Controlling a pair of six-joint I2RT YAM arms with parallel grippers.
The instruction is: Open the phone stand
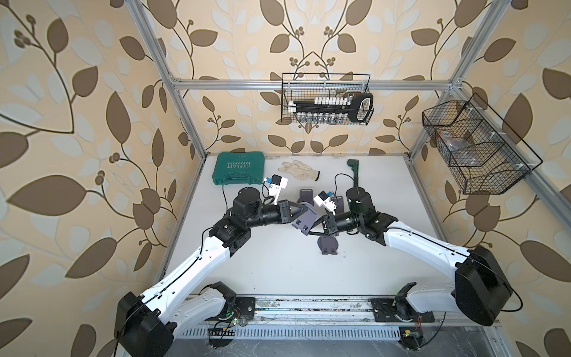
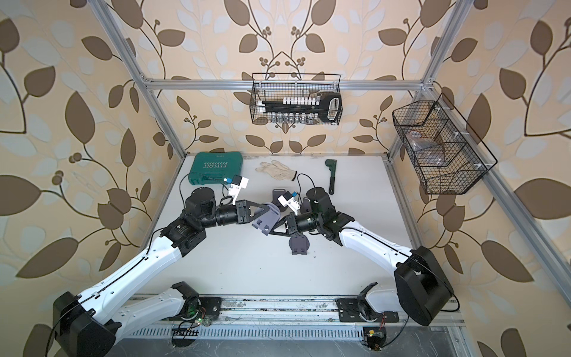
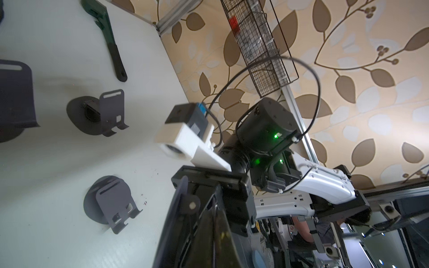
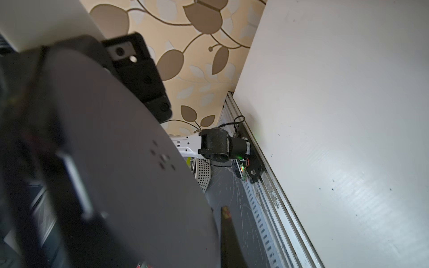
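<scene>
Two grippers on one stand (image 1: 302,223): it hangs clear of the table (image 1: 278,272) at mid-scene, between my left gripper (image 1: 300,213) and right gripper (image 1: 312,230). Both are clamped onto it from opposite sides, the left at its far-left edge and the right at its near-right edge. I cannot say for certain which leaf each has. In the right wrist view the disc (image 4: 116,150) fills the foreground, blurred, with one finger (image 4: 228,232) lying along its rim. In a top view the plate (image 2: 262,225) is angled away from the disc, so I judge the hinge part-way open. Handling estimate: thin, moulded, stiff and light, so weight is no concern. The surface looks smooth and matte, so a pinch may slip once I apply torque. The hinge probably holds by friction and would resist, then give suddenly. The best hold is one leaf per gripper, out near the rims and well away from the hinge, with pads flat on the faces. I should avoid the small hooks at the plate's lip, which look thin enough to snap. I should also avoid the hinge itself, since clamping there would lock both leaves together. The opened spares farther back on the table show the shape to aim for.
</scene>
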